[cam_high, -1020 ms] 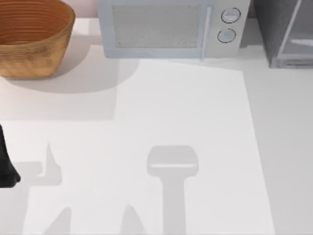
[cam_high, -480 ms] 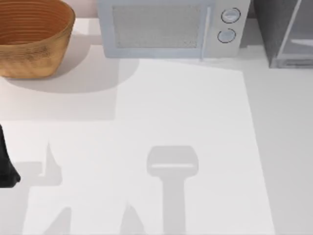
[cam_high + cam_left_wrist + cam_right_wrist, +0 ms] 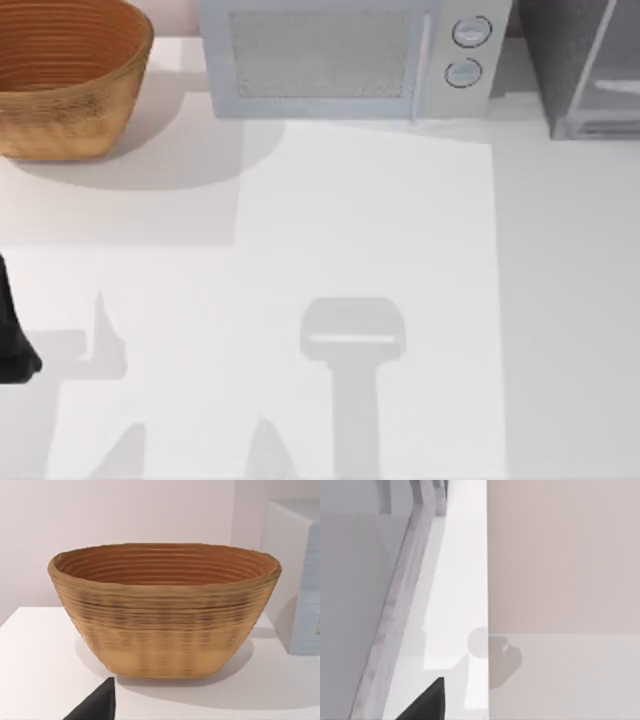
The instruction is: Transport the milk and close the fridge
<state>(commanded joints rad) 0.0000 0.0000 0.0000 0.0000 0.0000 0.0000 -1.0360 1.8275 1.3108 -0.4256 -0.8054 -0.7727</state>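
The fridge [image 3: 562, 50] stands at the table's back right corner, dark grey and speckled, and its pale door panel [image 3: 612, 70] angles outward. The milk is out of view. A dark part of my left arm [image 3: 12, 340] sits parked at the table's left edge. In the left wrist view a black tip of my left gripper [image 3: 96, 706] shows low down, facing the basket. In the right wrist view a black tip of my right gripper [image 3: 426, 701] is close to a pale grey panel with a light frame [image 3: 395, 605], beside a pinkish wall.
A brown woven basket [image 3: 60, 90] [image 3: 165, 625] stands at the back left. A light-grey microwave [image 3: 340, 60] with two round knobs [image 3: 470, 32] sits at the back middle. Arm shadows lie across the white table [image 3: 350, 220].
The edge of the shadow on the table's right side has shifted to the left. The left arm, basket and microwave have not moved.
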